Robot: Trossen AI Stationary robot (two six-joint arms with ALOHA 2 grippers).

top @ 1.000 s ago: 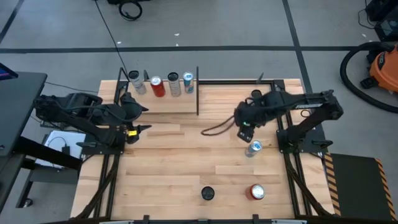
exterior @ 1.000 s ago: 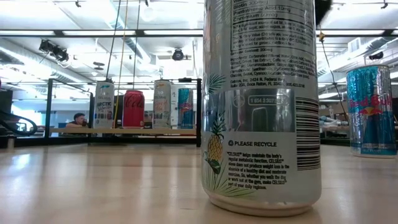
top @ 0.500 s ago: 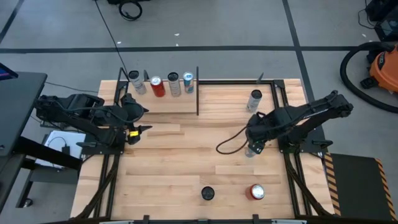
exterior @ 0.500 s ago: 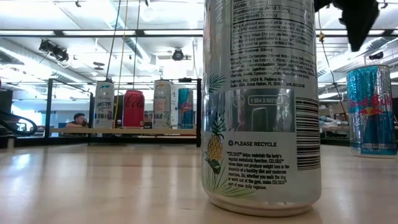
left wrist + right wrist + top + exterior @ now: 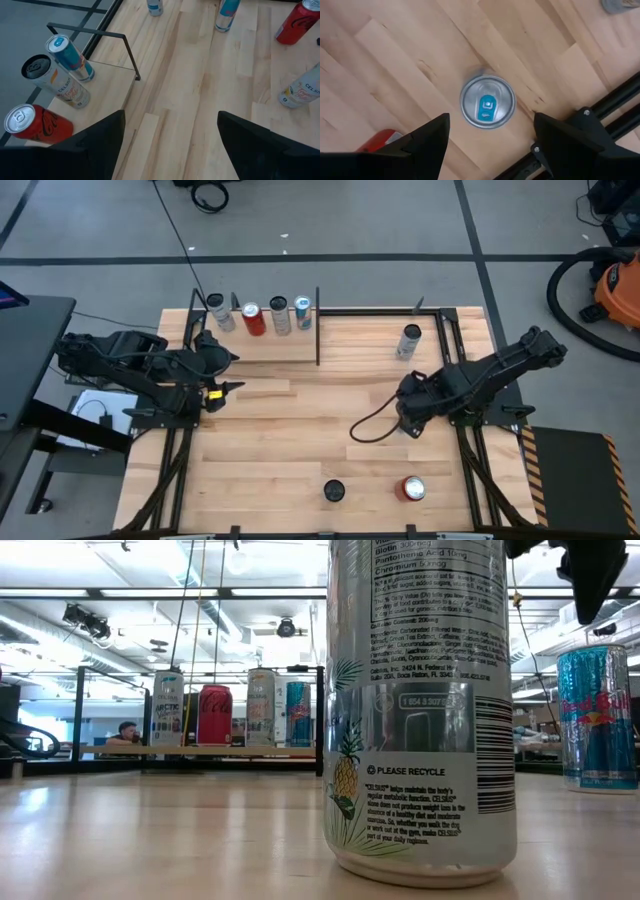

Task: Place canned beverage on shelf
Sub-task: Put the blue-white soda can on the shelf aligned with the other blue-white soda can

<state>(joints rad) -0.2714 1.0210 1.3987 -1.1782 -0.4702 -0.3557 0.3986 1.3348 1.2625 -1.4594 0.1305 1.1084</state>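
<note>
A blue-and-silver can (image 5: 487,102) stands upright on the tabletop at the right; it also shows in the low view (image 5: 597,715). My right gripper (image 5: 491,137) hangs open straight above it, pointing down, and hides it in the high view (image 5: 408,416). Its fingers stand to either side of the can top, well above it and apart from it. The shelf (image 5: 262,345) sits at the far left and bears several upright cans (image 5: 252,318). Beside the shelf my left gripper (image 5: 224,370) waits open, above the table.
A grey can (image 5: 409,340) stands at the far right, with a black-topped can (image 5: 334,491) and a red can (image 5: 411,489) near the front edge. A dark cable loop (image 5: 372,428) lies left of my right gripper. A black frame rail (image 5: 612,107) runs close to the blue can.
My right gripper has moved toward the table's near edge and down, coming over the blue can and turning at the wrist. In the low view it has come into sight above that can. The cans have stayed where they were.
</note>
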